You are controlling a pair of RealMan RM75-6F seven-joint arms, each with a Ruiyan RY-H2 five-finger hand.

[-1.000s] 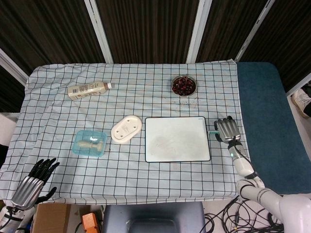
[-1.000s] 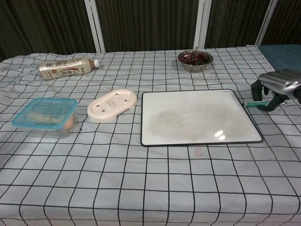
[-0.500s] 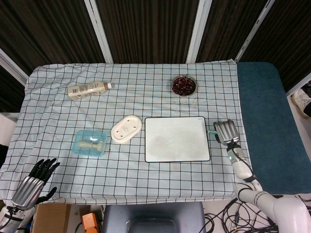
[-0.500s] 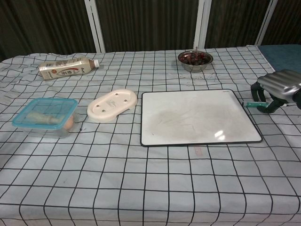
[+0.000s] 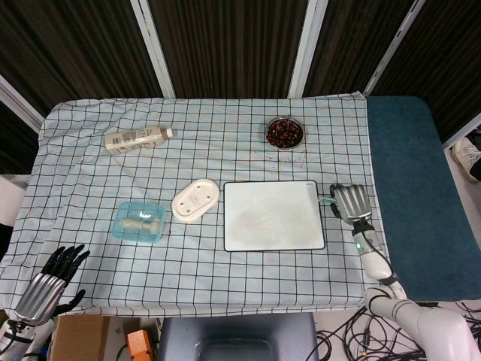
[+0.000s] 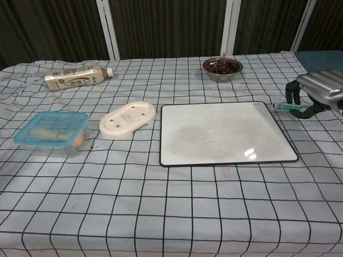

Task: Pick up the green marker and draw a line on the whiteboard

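The left hand [image 5: 51, 281] hangs at the front left corner of the surface [image 5: 90, 169], its fingers spread wide and holding nothing. In the middle lies the whiteboard [image 6: 225, 132], flat on the checked cloth. Just beside the right edge of the board, the right hand [image 6: 317, 92] holds the green marker [image 6: 290, 107] in its curled fingers, lifted a little above the cloth.
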